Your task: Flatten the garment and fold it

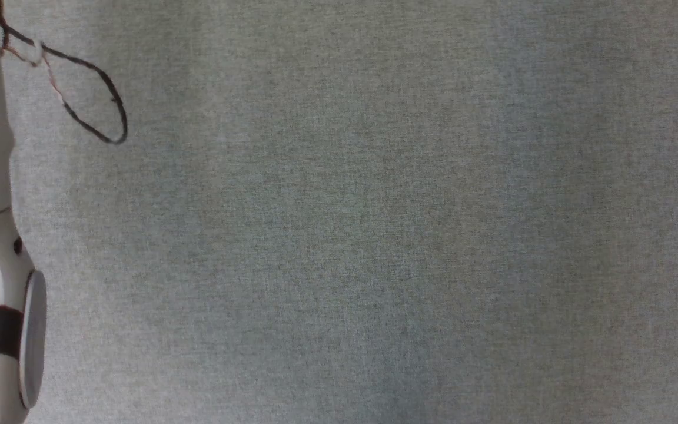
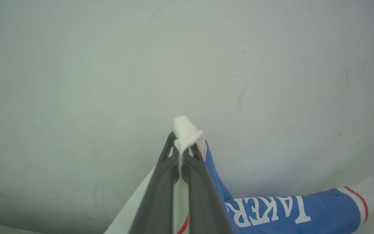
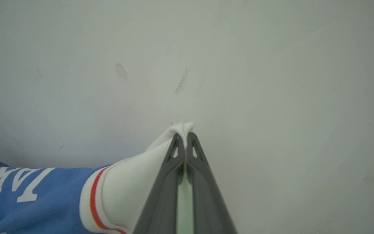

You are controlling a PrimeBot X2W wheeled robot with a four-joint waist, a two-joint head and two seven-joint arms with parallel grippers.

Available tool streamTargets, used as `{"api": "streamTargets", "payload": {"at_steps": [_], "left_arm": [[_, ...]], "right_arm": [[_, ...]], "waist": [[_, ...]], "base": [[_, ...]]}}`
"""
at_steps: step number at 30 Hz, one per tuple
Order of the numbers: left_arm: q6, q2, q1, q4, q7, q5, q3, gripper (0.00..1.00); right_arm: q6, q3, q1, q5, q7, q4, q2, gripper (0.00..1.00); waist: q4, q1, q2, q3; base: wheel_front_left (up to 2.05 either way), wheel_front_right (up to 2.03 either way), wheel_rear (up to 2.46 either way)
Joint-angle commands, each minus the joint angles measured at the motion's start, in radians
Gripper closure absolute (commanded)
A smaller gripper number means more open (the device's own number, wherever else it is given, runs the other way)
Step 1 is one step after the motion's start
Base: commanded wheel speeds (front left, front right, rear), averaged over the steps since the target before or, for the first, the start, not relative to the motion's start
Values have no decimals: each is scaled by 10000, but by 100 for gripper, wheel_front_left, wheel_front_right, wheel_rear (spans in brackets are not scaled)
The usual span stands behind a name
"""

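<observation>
Blue-and-white garment [image 2: 271, 214] is being held stretched between both pincers, the left pincer [image 2: 182, 143] clamping its white cloth at lower middle of the frame and the right pincer [image 3: 183, 138] pinching the opposite white end, probably spreading it for flattening.

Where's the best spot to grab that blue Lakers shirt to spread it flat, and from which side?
By its white sleeve ends, one from each outer side. The left gripper and right gripper are shut on bunched white fabric there, and the shirt appears to span between them, so pulling apart should likely flatten it.
</observation>
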Motion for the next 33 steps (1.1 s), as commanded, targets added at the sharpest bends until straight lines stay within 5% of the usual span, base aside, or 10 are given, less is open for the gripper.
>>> {"api": "streamTargets", "payload": {"at_steps": [1,15,23,33], "left_arm": [[-91,-4,129,17,-14,-50,19,100],[228,166,2538,-1023,1716,-1284,339,100],[571,555,6021,-3268,1941,-1668,699,100],[1051,473,10585,-6447,1940,-1838,621,100]], "right_arm": [[-9,23,-18,-2,-75,33,-5,100],[-9,509,2139,1882,-316,-687,-508,100],[-9,405,5904,3518,324,-3376,-642,100],[-9,-581,10481,4426,1144,-7181,183,100]], "waist": [[14,-1,0,-16],[87,-1,0,-960],[-116,-1,0,-2317],[-323,-1,0,-3353]], "base": [[0,0,0],[0,0,0],[0,0,0],[0,0,0]]}}
